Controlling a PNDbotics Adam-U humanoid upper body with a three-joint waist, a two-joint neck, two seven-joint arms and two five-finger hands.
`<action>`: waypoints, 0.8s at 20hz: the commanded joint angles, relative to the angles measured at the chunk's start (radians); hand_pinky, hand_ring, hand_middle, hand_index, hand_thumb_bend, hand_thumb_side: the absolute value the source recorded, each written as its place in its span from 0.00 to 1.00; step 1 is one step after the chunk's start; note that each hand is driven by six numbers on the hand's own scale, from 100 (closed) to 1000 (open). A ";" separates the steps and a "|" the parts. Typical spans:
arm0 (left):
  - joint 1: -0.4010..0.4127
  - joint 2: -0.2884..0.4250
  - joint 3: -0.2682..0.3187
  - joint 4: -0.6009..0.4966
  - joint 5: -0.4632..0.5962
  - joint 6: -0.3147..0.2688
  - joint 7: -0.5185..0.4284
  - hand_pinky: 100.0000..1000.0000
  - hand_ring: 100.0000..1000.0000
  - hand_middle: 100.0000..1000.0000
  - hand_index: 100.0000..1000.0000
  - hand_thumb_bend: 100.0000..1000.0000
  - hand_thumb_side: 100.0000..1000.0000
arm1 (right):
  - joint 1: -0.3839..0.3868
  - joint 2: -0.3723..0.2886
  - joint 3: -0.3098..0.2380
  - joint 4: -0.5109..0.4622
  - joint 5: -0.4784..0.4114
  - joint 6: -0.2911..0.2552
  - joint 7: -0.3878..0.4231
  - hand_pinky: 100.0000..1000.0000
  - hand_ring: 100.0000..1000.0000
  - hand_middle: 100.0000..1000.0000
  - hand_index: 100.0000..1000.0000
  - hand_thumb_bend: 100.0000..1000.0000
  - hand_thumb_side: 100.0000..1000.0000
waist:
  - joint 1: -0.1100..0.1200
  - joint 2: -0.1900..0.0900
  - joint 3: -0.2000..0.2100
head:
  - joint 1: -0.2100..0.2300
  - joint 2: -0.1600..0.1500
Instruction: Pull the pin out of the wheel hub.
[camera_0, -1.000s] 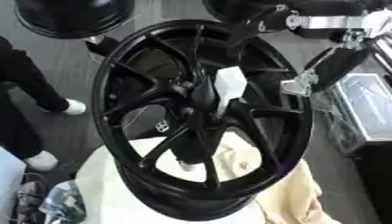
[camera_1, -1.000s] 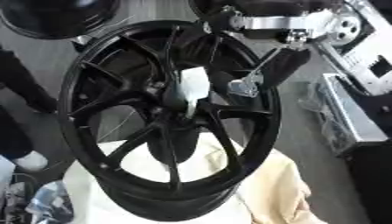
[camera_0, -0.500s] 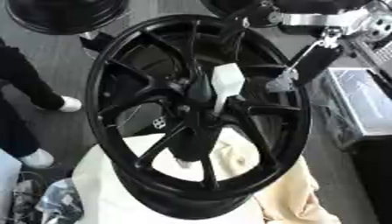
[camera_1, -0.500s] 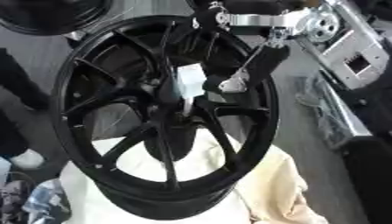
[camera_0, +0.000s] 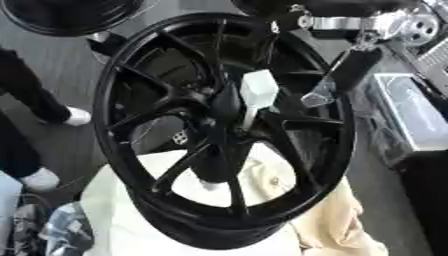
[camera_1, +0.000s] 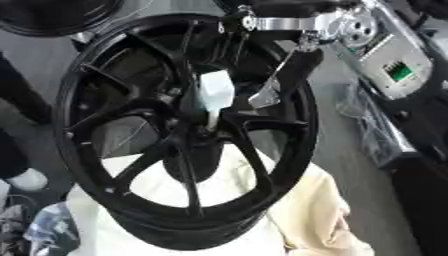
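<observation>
A black multi-spoke wheel hub (camera_0: 343, 145) stands upright and tilted on a cream cloth. A white pin (camera_0: 259, 90) with a blocky head and a thin shaft sticks out of the hub's centre. My right arm, with its silver joints, comes in from the upper right. My right hand (camera_0: 345, 74) hangs in front of the upper right spokes with its fingers straight, and a silver fingertip (camera_0: 317, 98) points down just right of the pin's head without touching it. Nothing is in the hand. My left hand shows in neither view.
The cream cloth (camera_0: 131, 210) covers the stand beneath the hub. A second black wheel (camera_0: 61, 15) lies at the top left. A person's dark legs and white shoes (camera_0: 77, 116) stand at the left. A metal case (camera_0: 411, 115) sits at the right.
My right hand has moved left and a little down, closing part of the gap to the pin's head. The pin stays in the hub. The view has shifted slightly.
</observation>
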 joint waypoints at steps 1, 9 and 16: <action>-0.010 0.020 0.000 -0.008 -0.007 0.002 0.000 0.64 0.70 0.72 0.69 0.07 0.83 | -0.016 -0.015 -0.016 -0.014 0.000 0.032 -0.001 1.00 0.74 0.68 0.90 0.37 0.14 | 0.005 -0.008 0.002 | -0.008 0.006; -0.012 0.016 -0.001 -0.008 -0.009 0.005 0.000 0.64 0.70 0.72 0.69 0.07 0.84 | -0.011 0.005 -0.008 0.006 0.053 0.030 -0.001 1.00 0.77 0.69 0.89 0.37 0.11 | 0.000 0.008 0.005 | -0.014 0.006; -0.013 0.014 0.000 -0.008 -0.012 0.007 0.003 0.64 0.70 0.72 0.69 0.08 0.84 | -0.007 0.016 -0.003 0.016 0.087 0.035 -0.003 1.00 0.77 0.66 0.86 0.36 0.11 | -0.003 0.018 0.008 | -0.016 0.006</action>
